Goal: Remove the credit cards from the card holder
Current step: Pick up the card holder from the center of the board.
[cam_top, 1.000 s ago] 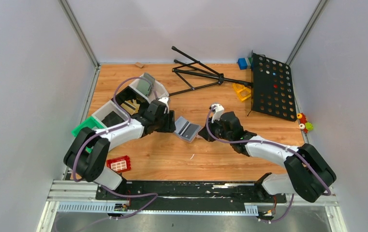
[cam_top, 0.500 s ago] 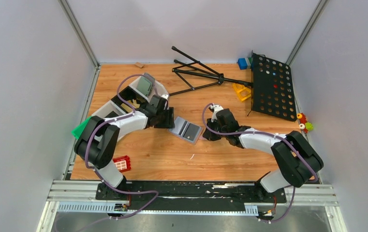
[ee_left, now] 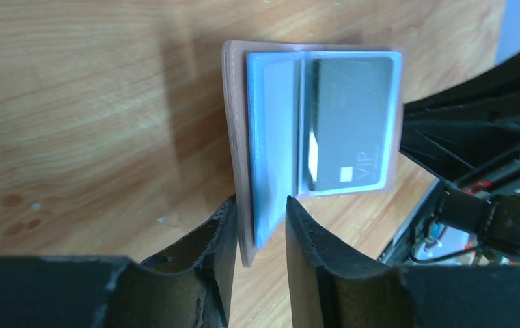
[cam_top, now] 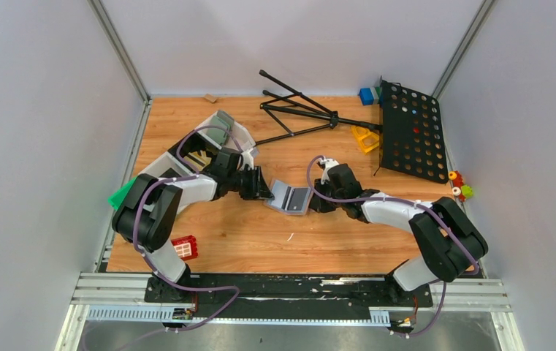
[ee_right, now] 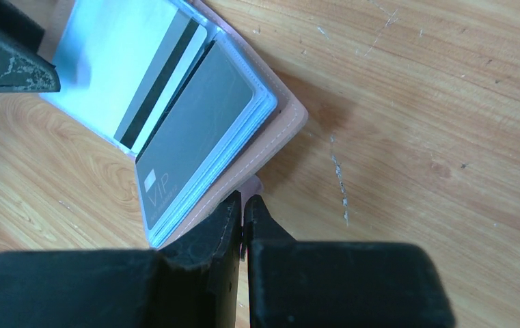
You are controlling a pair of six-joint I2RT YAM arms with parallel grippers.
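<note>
salmon-edged light-blue card holder (cam_top: 290, 197) with left gripper (ee_left: 260, 209) closing on it at 9 o'clock, right gripper (ee_right: 243, 202) pinching its 3 o'clock edge, black plastic card (ee_left: 348, 123) inside

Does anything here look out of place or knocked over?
Yes. A black stand lies folded flat on its side near the far edge of the table, and a few small coloured toy pieces sit off the wood, past its right edge. The card holder looks intact.
</note>
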